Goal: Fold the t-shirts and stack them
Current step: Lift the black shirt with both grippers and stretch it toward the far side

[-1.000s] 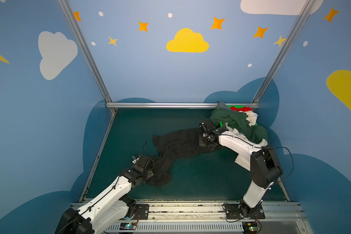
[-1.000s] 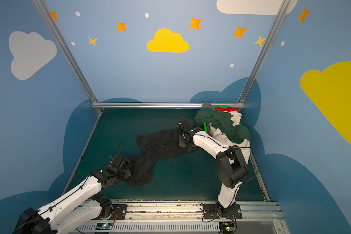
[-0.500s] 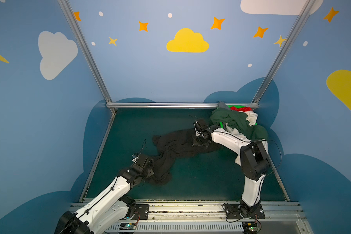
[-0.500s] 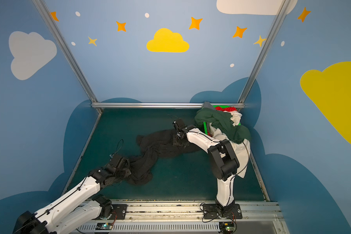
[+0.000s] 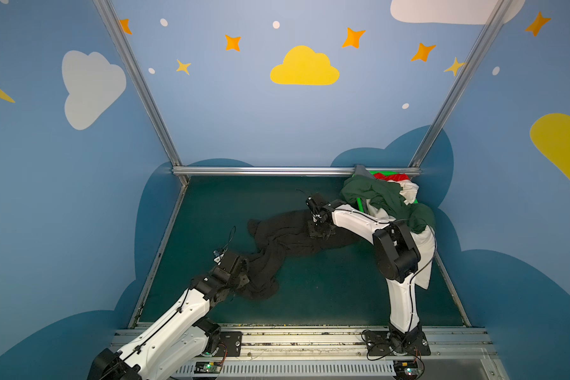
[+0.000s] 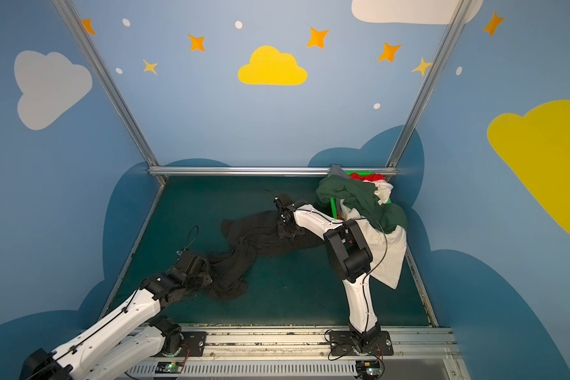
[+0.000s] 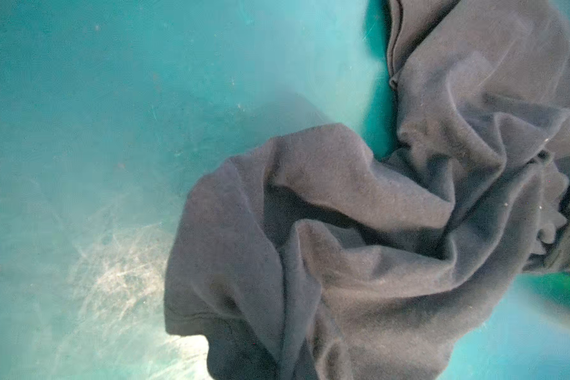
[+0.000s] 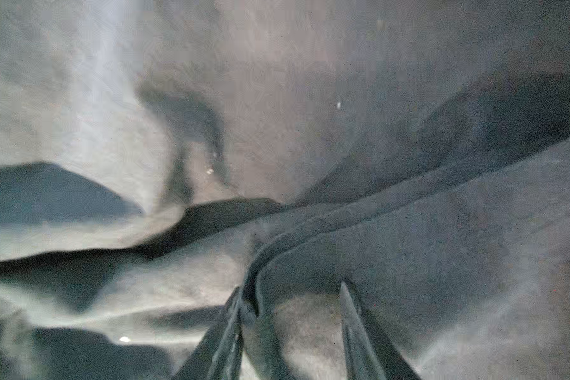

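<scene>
A black t-shirt lies crumpled and stretched across the green table. My left gripper is at its near-left end, shut on bunched cloth. Its fingers are hidden in the left wrist view, which shows only the black t-shirt on the table. My right gripper points down on the shirt's far right part. It is open, with a hem fold of the black t-shirt against one finger. Dark green, white and red t-shirts are heaped at the back right.
A bright green basket holds the heap in the back right corner, close behind my right arm. White cloth hangs from it along the right wall. A metal rail borders the back of the table.
My right gripper has gone from shut to open and shifted left along the black t-shirt, away from the basket. The left arm has hardly moved.
</scene>
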